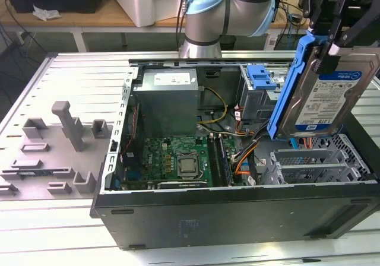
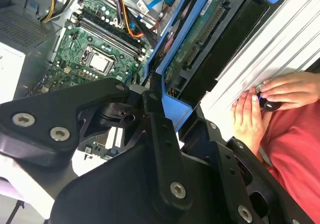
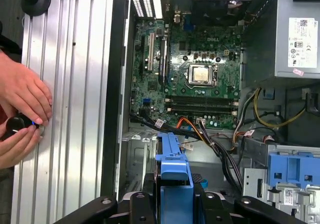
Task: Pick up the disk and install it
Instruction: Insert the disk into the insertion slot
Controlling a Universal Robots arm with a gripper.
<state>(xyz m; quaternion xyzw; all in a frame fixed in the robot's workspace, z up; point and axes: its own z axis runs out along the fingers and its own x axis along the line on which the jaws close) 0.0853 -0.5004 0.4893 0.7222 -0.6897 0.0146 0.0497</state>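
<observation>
The arm (image 1: 205,10) is seen reaching in from the far side of the open computer case (image 1: 237,212). The pincer (image 1: 328,47) is carried high over the case's end at the exterior view's right. It is closed on the disk (image 1: 329,94), which is gripped at its upper edge and held clear of the case, above the perforated metal drive cage (image 1: 314,162). The disk is hung almost upright and slightly tilted. Its silver face with a blue-and-white label (image 1: 323,97) is turned toward the exterior view, and a blue carrier frame (image 1: 290,82) is seen along its edge. In the second wrist view the disk's (image 2: 200,39) green circuit-board underside is shown beyond the black fingers (image 2: 159,129). In the first wrist view the frame's blue end (image 3: 172,184) is seen at the bottom centre of the picture. A person's hands (image 3: 20,109) are rested on the ribbed surface (image 3: 70,84) beside the case.
</observation>
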